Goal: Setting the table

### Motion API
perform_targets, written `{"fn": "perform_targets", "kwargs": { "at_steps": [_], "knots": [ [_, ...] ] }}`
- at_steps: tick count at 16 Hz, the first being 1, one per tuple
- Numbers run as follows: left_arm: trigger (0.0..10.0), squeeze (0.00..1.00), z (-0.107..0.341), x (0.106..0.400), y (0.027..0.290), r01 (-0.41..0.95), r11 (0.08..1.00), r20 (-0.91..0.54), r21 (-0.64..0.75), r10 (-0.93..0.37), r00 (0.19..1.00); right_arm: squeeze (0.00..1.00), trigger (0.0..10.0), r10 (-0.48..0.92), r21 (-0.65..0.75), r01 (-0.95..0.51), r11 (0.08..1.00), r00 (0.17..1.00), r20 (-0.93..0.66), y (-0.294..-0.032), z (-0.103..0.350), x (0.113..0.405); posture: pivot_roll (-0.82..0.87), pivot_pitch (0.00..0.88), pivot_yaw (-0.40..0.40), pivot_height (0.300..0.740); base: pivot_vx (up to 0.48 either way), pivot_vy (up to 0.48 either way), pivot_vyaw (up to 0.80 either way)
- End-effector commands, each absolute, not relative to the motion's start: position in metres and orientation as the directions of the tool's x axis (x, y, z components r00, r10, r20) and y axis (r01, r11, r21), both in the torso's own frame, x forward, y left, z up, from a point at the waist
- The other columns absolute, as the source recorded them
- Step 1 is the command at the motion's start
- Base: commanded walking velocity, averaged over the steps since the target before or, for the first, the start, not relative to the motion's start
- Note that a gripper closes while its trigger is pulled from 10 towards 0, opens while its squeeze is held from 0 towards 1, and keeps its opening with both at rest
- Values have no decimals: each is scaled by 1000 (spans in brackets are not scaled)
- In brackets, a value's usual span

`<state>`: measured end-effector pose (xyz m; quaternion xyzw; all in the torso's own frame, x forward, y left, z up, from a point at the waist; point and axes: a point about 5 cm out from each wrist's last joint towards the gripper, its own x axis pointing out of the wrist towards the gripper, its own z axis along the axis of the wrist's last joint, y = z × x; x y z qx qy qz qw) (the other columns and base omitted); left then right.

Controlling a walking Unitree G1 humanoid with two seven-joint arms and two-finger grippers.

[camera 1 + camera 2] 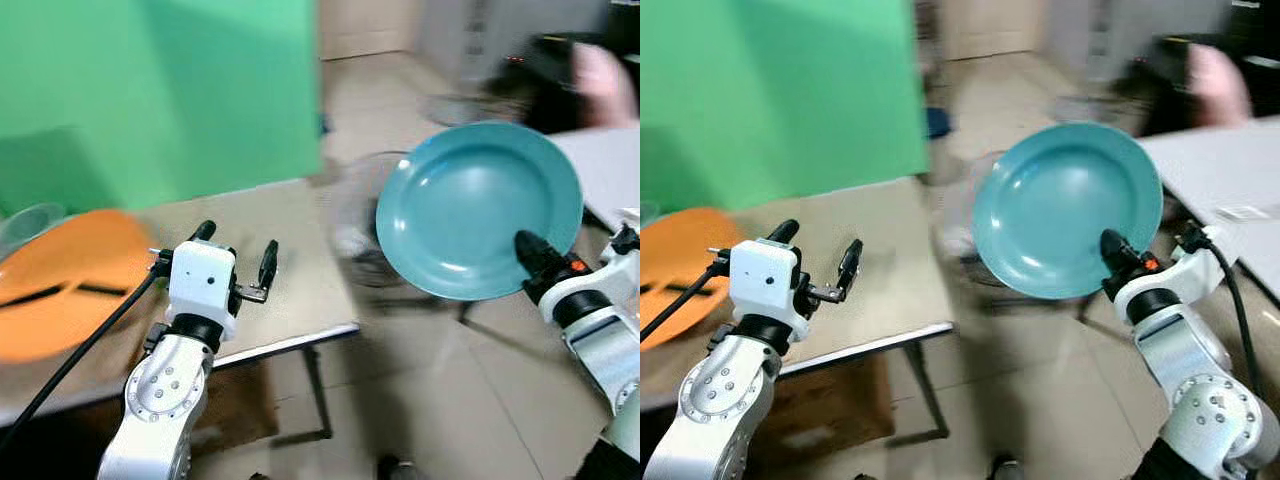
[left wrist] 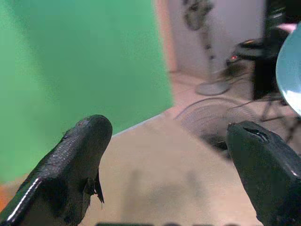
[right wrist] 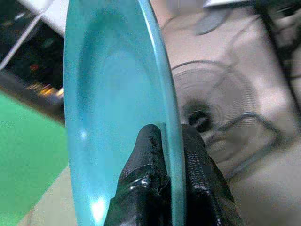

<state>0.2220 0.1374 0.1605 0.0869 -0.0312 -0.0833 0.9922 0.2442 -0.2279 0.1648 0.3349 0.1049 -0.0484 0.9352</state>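
A round teal plate point(image 1: 478, 208) hangs upright in the air over the floor, to the right of the table. My right gripper point(image 1: 528, 252) is shut on its lower right rim; in the right wrist view the rim point(image 3: 170, 141) runs between the two black fingers point(image 3: 146, 165). My left gripper point(image 1: 236, 250) stands open over the beige table point(image 1: 290, 250), with nothing between its fingers point(image 2: 77, 160). An orange placemat point(image 1: 70, 280) with dark utensils on it lies on the table at the left.
A green screen point(image 1: 150, 90) stands behind the table. A floor fan point(image 1: 360, 230) sits on the tiles beyond the table's right edge. A white table point(image 1: 610, 165) is at the far right, with a person's pink sleeve point(image 1: 605, 80) behind it. A clear bowl point(image 1: 25, 225) sits far left.
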Motion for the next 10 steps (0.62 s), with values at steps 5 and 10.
{"fn": "perform_targets", "kwargs": {
  "at_steps": [5, 10],
  "knots": [
    [10000, 0, 159, 219, 144, 115, 972, 47, 204, -127, 991, 0, 10000, 36, 499, 97, 861, 967, -251, -205, 168, 254, -72, 0, 62, 740, 0, 0, -745],
    [10000, 0, 164, 221, 163, 79, 972, 52, 221, -93, 994, 0, 10000, 101, 405, 19, 914, 957, -273, -179, 167, 268, -55, 0, 46, 740, 0, 0, -746]
  ]
}}
